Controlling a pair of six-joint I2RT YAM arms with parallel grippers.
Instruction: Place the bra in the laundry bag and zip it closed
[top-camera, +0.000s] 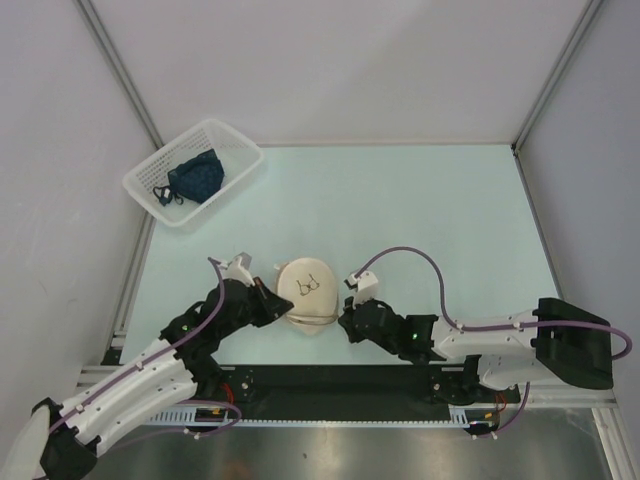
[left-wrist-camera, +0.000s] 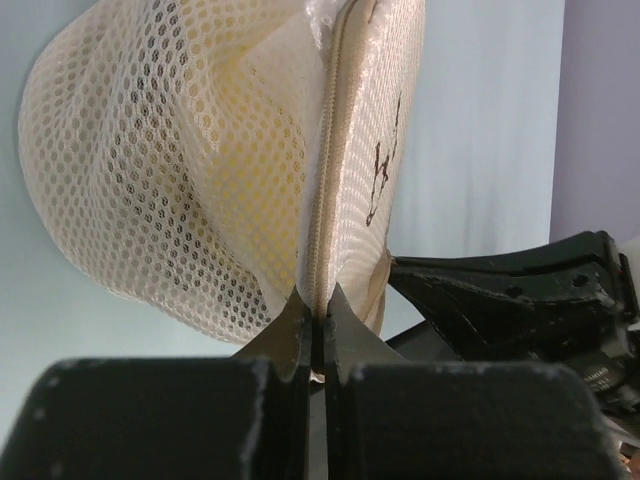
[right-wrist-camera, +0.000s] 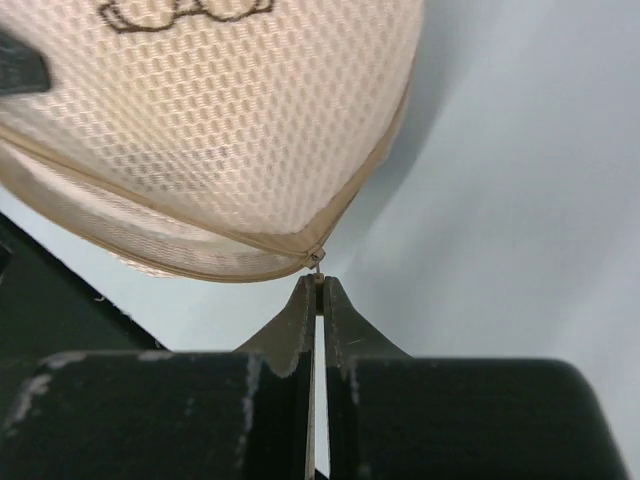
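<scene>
The cream mesh laundry bag (top-camera: 308, 293) with the small dark bra drawing on its lid sits between my two grippers at the near middle of the table. A yellow tint of the bra (left-wrist-camera: 235, 130) shows through the mesh in the left wrist view. My left gripper (top-camera: 272, 305) is shut on the bag's zip seam (left-wrist-camera: 318, 250) at its left side. My right gripper (top-camera: 343, 318) is shut on the small zipper pull (right-wrist-camera: 317, 262) at the bag's (right-wrist-camera: 210, 120) right near edge.
A white slatted plastic basket (top-camera: 238, 150) at the far left holds a dark blue garment (top-camera: 195, 176). Metal frame posts stand at the far corners. The pale table surface (top-camera: 420, 200) stretches beyond the bag.
</scene>
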